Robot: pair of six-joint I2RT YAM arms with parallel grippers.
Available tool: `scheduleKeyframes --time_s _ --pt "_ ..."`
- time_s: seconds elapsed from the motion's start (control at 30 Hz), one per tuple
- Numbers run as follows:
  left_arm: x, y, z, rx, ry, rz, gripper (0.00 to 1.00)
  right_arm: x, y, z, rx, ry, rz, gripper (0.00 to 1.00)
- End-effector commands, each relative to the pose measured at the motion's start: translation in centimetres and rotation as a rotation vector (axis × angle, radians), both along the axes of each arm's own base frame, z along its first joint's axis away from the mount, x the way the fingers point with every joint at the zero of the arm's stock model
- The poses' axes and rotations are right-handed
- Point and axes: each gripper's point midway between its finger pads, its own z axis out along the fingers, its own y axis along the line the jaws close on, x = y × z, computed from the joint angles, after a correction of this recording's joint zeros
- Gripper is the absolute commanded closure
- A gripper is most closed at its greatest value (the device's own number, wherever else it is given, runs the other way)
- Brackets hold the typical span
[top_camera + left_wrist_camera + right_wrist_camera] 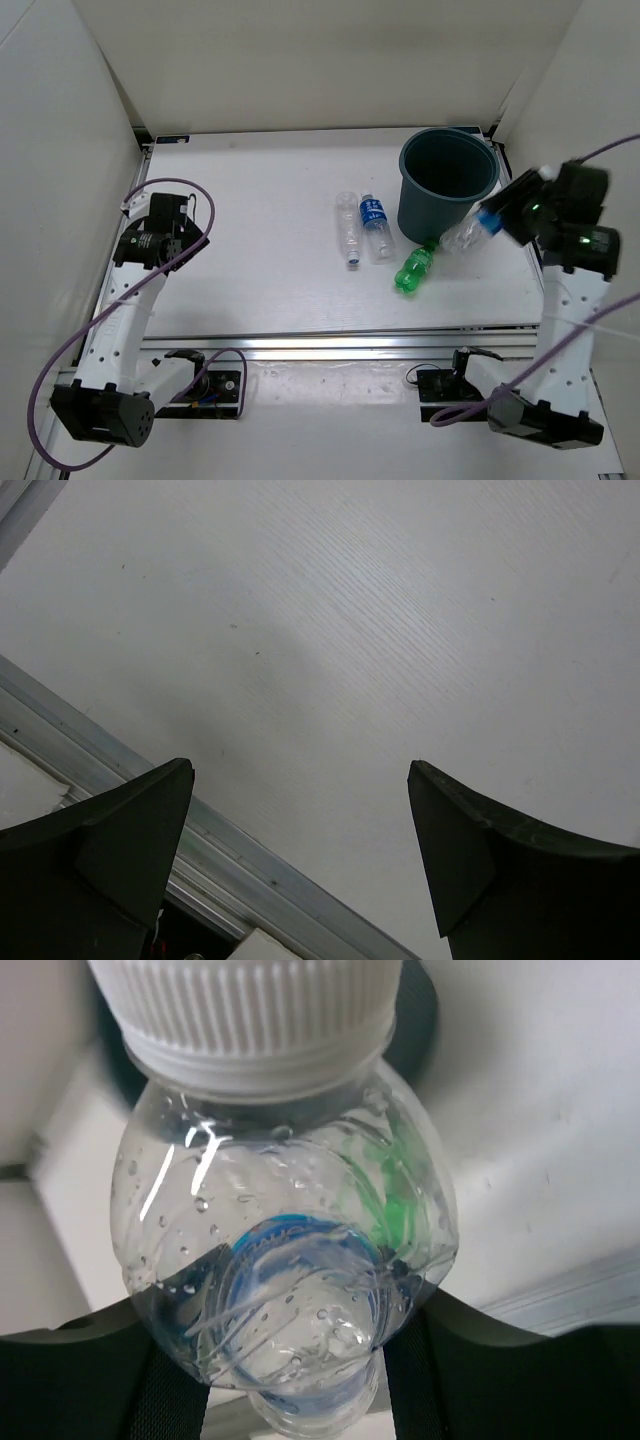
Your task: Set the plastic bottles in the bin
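Note:
The dark teal-grey bin point(447, 180) stands upright at the back right. My right gripper point(492, 222) is shut on a clear bottle with a blue label point(468, 234), holding it in the air just right of the bin's base; the right wrist view shows the bottle point(285, 1270) cap-forward between my fingers. A green bottle point(415, 268) lies in front of the bin. A plain clear bottle point(348, 229) and another blue-label bottle point(376, 226) lie side by side left of the bin. My left gripper point(192, 222) is open and empty at the far left, over bare table point(330, 660).
White walls enclose the table on the left, back and right. A metal rail point(340, 345) runs along the front edge, also in the left wrist view point(230, 855). Cables loop from both arms.

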Motion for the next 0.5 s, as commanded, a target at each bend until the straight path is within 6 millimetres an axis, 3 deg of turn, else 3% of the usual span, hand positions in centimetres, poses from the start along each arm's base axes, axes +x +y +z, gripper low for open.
scheduleKeyframes --time_s 0.0,0.03,0.07,0.1,0.13,0.17,0.2,0.23,0.33,0.47 --pt "0.7 -0.1 -0.2 0.011 -0.019 -0.015 0.00 2.6 -1.7 11.8 -0.115 -0.289 -0.034 0.62" --pt "0.7 -0.1 -0.4 0.011 -0.018 -0.015 0.00 3.8 -2.1 13.4 -0.159 -0.317 -0.006 0.63" --pt "1.0 -0.1 -0.3 0.010 -0.029 -0.015 0.00 6.7 -2.4 12.9 -0.147 -0.283 0.028 0.64" --pt "1.1 -0.1 -0.6 0.010 -0.030 -0.015 0.00 7.9 -2.7 13.6 -0.159 -0.294 0.035 0.70" --pt "1.4 -0.5 -0.9 -0.005 -0.035 -0.035 0.00 8.9 -2.8 15.7 -0.177 -0.341 0.032 0.71" --pt "1.4 -0.7 -0.9 -0.013 -0.035 -0.041 0.00 11.1 -3.5 14.4 -0.178 -0.303 0.022 0.71" --pt "1.5 -0.9 -1.2 -0.021 -0.037 -0.047 0.00 12.8 -3.7 14.9 -0.193 -0.342 0.019 0.72" --pt "1.5 -1.0 -1.2 -0.025 -0.033 -0.060 0.00 14.6 -4.3 13.7 -0.196 -0.320 0.011 0.72" --pt "1.5 -1.5 -1.3 -0.032 -0.028 -0.085 0.00 17.4 -4.1 13.7 -0.203 -0.346 0.023 0.69" --pt "1.1 -1.4 -1.8 -0.026 -0.015 -0.092 0.00 21.0 -2.0 10.6 -0.188 -0.287 0.098 0.66"
